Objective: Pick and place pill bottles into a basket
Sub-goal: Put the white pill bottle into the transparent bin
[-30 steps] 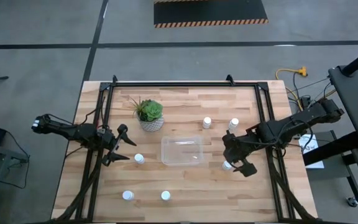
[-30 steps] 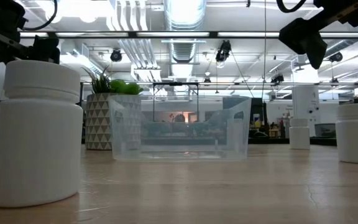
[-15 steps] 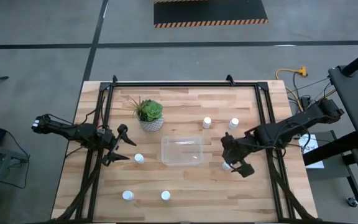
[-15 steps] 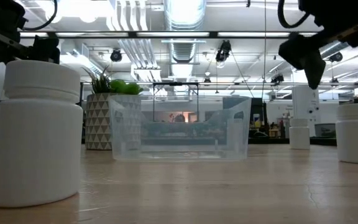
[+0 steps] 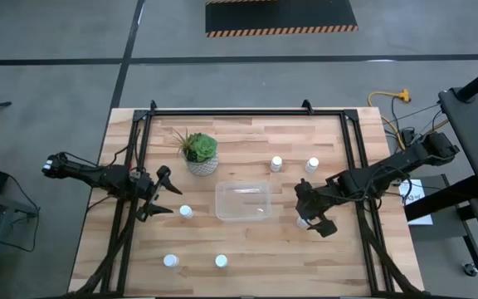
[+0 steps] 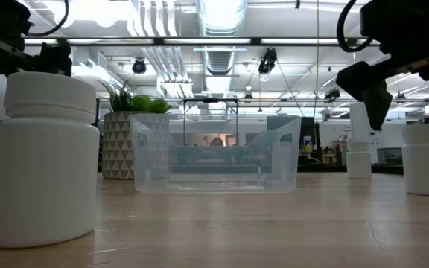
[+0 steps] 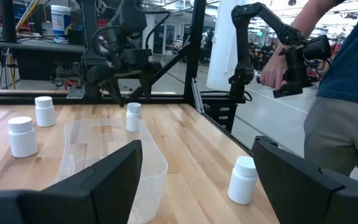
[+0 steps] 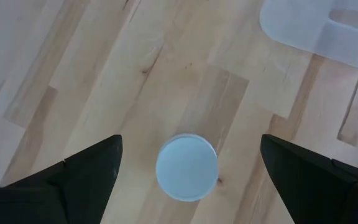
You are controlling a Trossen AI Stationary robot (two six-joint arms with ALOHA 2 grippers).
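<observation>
Several white pill bottles stand upright on the wooden table. One (image 8: 187,167) stands right of the clear basket (image 5: 242,200), straight below my right gripper (image 5: 310,213). This gripper is open and slants down, its fingers (image 8: 86,171) well apart either side of the cap and clear of it. Two bottles (image 5: 275,164) (image 5: 312,165) stand beyond the basket. One (image 5: 186,212) stands left of the basket, just ahead of my open left gripper (image 5: 173,199), which points level toward the basket. Two more (image 5: 171,261) (image 5: 221,262) stand near the front edge.
A green plant in a white patterned pot (image 5: 201,154) stands beyond the basket's left end. A black frame (image 5: 247,112) runs along the table's far and side edges. In the left wrist view a person (image 7: 334,93) stands beyond the table's right side, holding a dark handle.
My right gripper has come down toward the pill bottle right of the basket, staying open. The bottles, the basket and my left arm have kept still.
</observation>
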